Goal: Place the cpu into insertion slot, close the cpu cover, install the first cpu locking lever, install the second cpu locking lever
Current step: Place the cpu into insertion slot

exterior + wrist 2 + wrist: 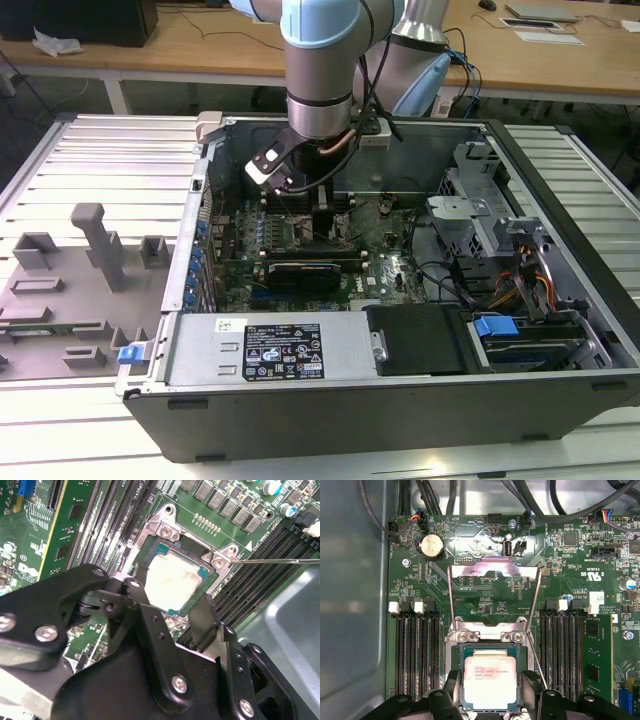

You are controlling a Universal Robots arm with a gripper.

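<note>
cpu (pixel 489 679) sat flat in the insertion slot (pixel 524 655), silver top up, in both wrist views. Gripper (pixel 492 677) hung right over it, fingers (pixel 452 690) spread to either side of the chip with a gap at each edge, so not clamped on it. cpu cover (pixel 492 570) was flipped up, off the socket, window clear of the chip. Both locking levers were unlatched: one thin rod (pixel 538 645) ran along the socket's side, the other (pixel 451 595) opposite. In the exterior view the arm reached down into the open computer case (pixel 300 420).
</note>
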